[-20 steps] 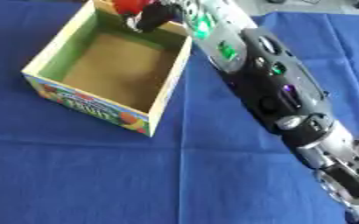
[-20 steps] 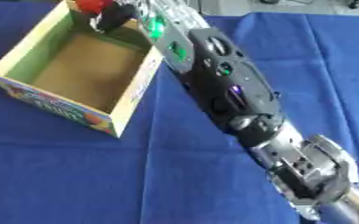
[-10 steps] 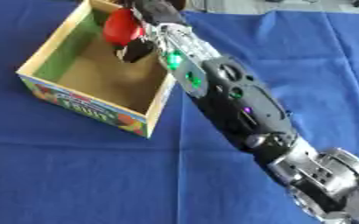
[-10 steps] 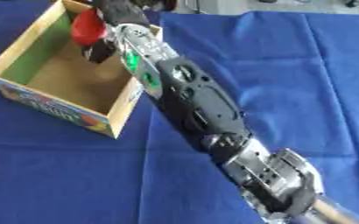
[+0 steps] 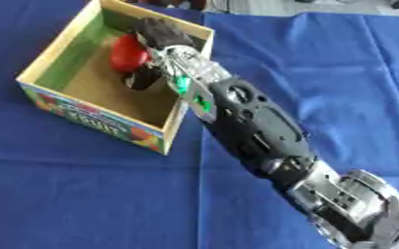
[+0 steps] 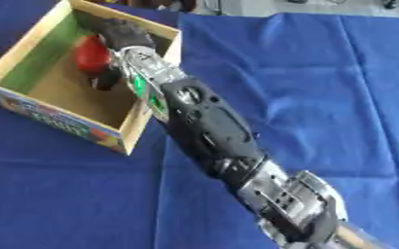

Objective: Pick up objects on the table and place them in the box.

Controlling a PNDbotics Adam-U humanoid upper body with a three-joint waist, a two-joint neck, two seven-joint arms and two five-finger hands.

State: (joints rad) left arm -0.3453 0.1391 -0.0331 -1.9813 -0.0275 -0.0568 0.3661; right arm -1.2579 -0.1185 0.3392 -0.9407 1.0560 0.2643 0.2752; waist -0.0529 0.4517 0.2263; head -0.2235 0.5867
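Both views come from one head-mounted stereo pair looking steeply down and forward at the blue-covered surface [image 5: 83,194], at close range. Each frames the same area: the open box [image 5: 165,127] at upper left and the right arm crossing diagonally from the lower right corner. In the right eye view the box [image 6: 124,133] sits nearer the left edge.

Table cloth [image 5: 322,58]: blue fabric, matt, lightly creased. Box [image 5: 63,46]: cardboard look, plain tan matt inside with green inner walls, outer face printed in bright colours. Right hand [image 5: 156,34] dark and matt, curled on a smooth red object [image 5: 128,52] with slight sheen; arm [image 5: 254,126] of black glossy shell and silver metal joints.
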